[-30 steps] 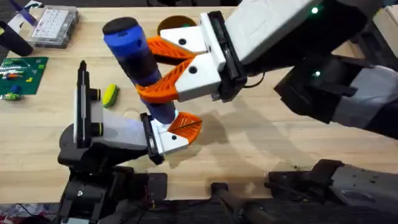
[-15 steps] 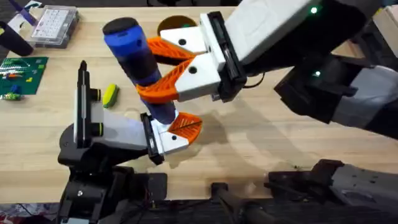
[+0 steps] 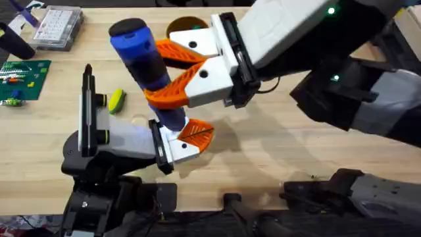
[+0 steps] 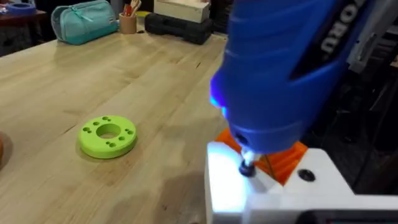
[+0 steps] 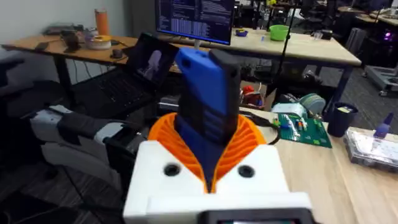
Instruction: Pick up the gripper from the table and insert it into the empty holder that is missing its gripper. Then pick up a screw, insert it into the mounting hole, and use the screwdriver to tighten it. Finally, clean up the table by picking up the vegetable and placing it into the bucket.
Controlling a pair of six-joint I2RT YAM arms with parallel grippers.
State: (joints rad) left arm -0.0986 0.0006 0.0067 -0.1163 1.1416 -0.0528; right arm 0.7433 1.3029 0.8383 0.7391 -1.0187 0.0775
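Left wrist: screwdriver lettering "ORU"

On the worktop: one holder, one yellow-green vegetable, one orange-brown bucket, one green disc, one circuit board.

Blue screwdriver black-capped, orange-ribbed white gripper, yellow-green vegetable
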